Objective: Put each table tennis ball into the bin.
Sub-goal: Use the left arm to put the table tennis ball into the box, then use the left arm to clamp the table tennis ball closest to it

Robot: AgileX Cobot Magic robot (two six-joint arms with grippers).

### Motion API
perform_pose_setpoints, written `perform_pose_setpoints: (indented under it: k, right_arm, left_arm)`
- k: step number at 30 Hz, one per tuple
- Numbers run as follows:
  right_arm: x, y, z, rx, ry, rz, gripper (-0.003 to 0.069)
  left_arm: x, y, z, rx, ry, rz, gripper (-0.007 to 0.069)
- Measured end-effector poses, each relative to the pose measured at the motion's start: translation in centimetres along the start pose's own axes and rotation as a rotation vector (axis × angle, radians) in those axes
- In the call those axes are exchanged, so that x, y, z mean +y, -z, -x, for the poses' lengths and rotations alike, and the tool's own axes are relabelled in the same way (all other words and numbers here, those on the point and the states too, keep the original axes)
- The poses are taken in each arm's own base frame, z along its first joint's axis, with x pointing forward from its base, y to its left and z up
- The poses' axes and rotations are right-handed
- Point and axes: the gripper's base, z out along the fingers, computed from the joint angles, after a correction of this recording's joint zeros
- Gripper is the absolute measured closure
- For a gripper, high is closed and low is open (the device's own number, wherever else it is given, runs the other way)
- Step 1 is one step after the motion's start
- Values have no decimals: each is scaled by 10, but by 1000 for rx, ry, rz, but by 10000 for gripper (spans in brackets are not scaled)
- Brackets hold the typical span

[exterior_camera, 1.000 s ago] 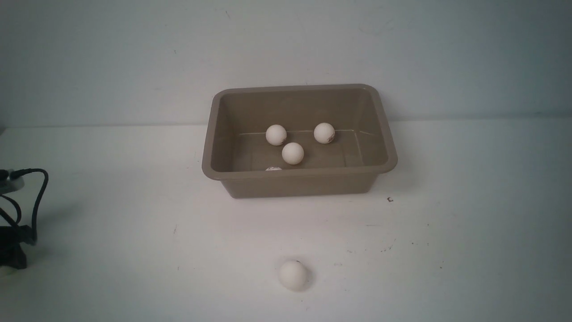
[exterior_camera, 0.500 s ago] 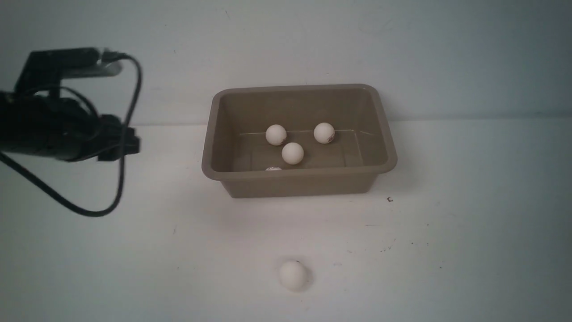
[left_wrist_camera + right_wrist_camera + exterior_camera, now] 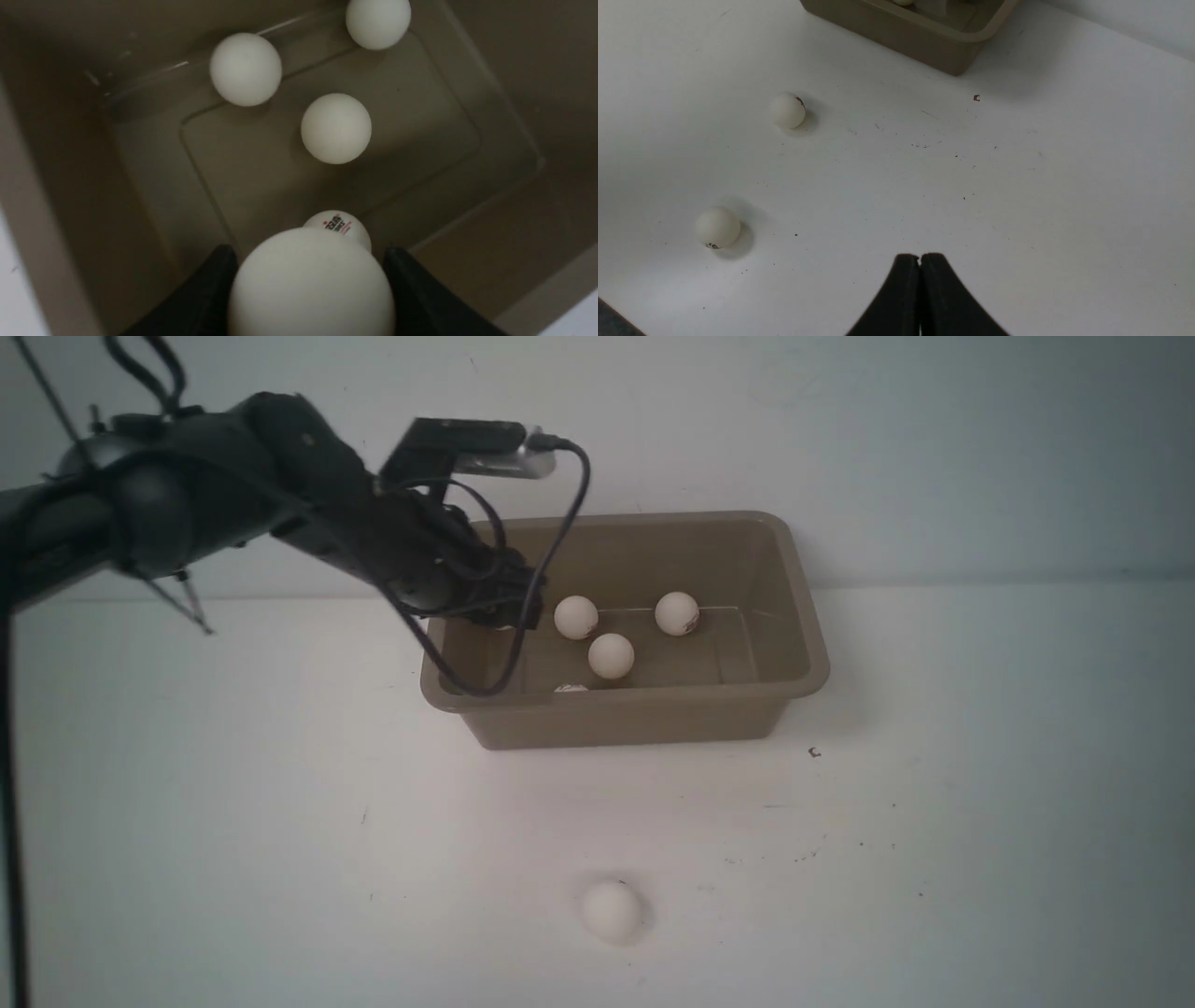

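Four balls inside: small, smooth, off-white round table tennis balls (image 3: 611,655) are lying on the floor of the rectangular taupe-brown plastic bin (image 3: 789,607). Two are sitting by the far wall, one is resting nearer the middle, and one with printed marks is peeking just over the near rim.
Fifth ball: another off-white ball, the held ball (image 3: 310,284), is hanging above the bin's floor near its left end.
Left gripper: the left gripper (image 3: 308,254) is pinching the held ball, with its black fingers (image 3: 205,298) pressing on both sides. Its black arm (image 3: 233,495) is reaching in over the bin's left rim.
Loose balls: two more off-white balls are lying on the white table (image 3: 1064,186). The nearer loose ball (image 3: 717,227) is sitting closer to the robot, and the farther loose ball (image 3: 787,110) is sitting in front of the bin, well apart from it.
Right gripper: the right gripper (image 3: 920,259) is hovering over bare table with its black fingers pressing together on nothing, well apart from both loose balls.
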Motion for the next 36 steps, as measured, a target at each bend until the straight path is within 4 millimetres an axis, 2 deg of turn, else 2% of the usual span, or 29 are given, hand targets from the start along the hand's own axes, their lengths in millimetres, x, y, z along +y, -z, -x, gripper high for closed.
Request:
perform_pose_setpoints:
  k: [4,6,7,9,11,14,18,22,24,26,29,34,36]
  right_arm:
    - [2,0,0,5,-7,17,674]
    - [3,0,-1,9,-13,31,674]
    - [3,0,-1,11,-15,36,674]
    - [4,0,-1,12,-17,40,674]
    - [5,0,-1,15,-21,50,674]
    - [5,0,-1,16,-23,54,674]
    - [5,0,-1,16,-23,53,674]
    - [4,0,-1,11,-17,40,674]
    - [2,1,-1,4,-12,26,674]
    - [1,2,-1,0,-12,24,674]
    - [1,2,-2,-3,-12,23,674]
    - [1,2,-2,-3,-12,23,674]
    - [1,2,-2,-3,-12,24,674]
  left_arm:
    - [2,-12,7,56,-96,1,272]
    - [3,-12,11,56,-133,8,228]
    - [3,-11,12,55,-140,9,193]
    - [2,-10,14,53,-143,9,171]
    - [0,-5,18,56,-141,3,104]
    - [-5,6,21,85,-153,-18,94]
    - [-32,61,18,211,-241,-62,162]
    - [-61,106,13,233,-312,-61,201]
    - [-80,126,2,233,-342,-78,209]
    - [-85,129,-4,247,-347,-86,209]
    - [-101,128,-27,305,-367,-116,209]
    - [-115,99,-66,399,-383,-147,209]
    - [-117,85,-78,386,-391,-139,209]
